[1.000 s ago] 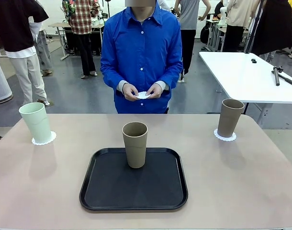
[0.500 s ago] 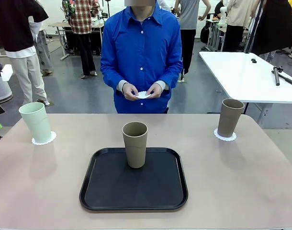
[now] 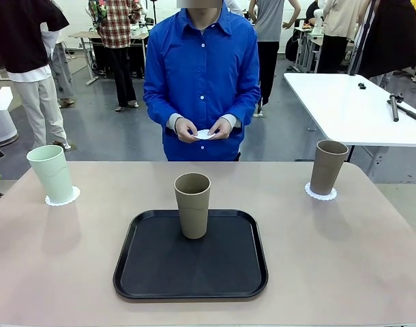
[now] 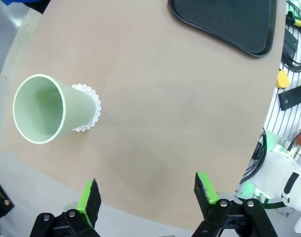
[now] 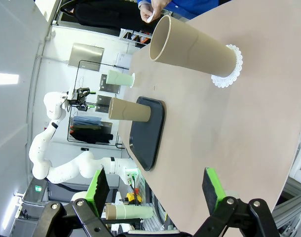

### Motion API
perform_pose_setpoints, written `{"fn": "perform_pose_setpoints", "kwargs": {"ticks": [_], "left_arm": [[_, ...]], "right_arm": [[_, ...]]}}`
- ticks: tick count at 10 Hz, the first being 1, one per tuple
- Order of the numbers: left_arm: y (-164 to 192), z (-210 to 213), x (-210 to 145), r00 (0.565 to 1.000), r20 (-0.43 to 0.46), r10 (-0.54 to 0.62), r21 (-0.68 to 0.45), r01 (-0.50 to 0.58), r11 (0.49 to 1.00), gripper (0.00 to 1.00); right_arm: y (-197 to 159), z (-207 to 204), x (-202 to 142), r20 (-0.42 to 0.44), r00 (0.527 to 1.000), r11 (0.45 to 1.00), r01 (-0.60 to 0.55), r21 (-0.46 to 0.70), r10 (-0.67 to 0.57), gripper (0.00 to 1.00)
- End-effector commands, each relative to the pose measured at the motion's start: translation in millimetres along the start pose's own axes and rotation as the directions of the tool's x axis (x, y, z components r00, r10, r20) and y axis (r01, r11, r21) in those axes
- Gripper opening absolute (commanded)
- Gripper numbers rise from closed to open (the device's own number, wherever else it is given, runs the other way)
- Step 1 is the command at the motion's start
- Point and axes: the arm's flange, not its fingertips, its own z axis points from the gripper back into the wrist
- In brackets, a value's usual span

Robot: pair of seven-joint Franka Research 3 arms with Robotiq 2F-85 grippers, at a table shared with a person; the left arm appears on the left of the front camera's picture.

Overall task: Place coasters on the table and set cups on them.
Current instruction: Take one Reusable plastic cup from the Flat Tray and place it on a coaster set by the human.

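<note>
Your worktop is a broad beige-pink slab, smooth, with rounded corners. At its far side stands a person. A black tray, a rounded rectangle with a raised rim, lies in the middle.

The left claw has its jaws wide apart above the worktop's edge, gripping nothing, with the mint cup ahead of it. The right claw is likewise spread and empty.

All three cups stand upright, long axis vertical, mouths up. They are matte, handleless and taper toward the base. The mint cup is far left, the middle cup, tan, is on the tray's far part, and the right cup, also tan, is far right.

The left coaster and right coaster, white lacy paper with scalloped edges, lie flat under the outer cups. The third coaster is held between the person's hands.
</note>
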Motion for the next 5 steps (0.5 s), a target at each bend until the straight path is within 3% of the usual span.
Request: {"fn": "perform_pose_setpoints", "kwargs": {"ticks": [1,5], "left_arm": [[-0.8,1.7,2.5,1.0,0.006,0.007,0.003,-0.007,1.0,1.0],[-0.8,1.7,2.5,1.0,0.006,0.007,0.003,-0.007,1.0,1.0]], "right_arm": [[0.2,-0.2,0.0,-0.003,1.0,1.0,0.002,-0.006,-0.002,1.0],[0.2,-0.2,0.0,-0.003,1.0,1.0,0.002,-0.006,-0.002,1.0]]}}
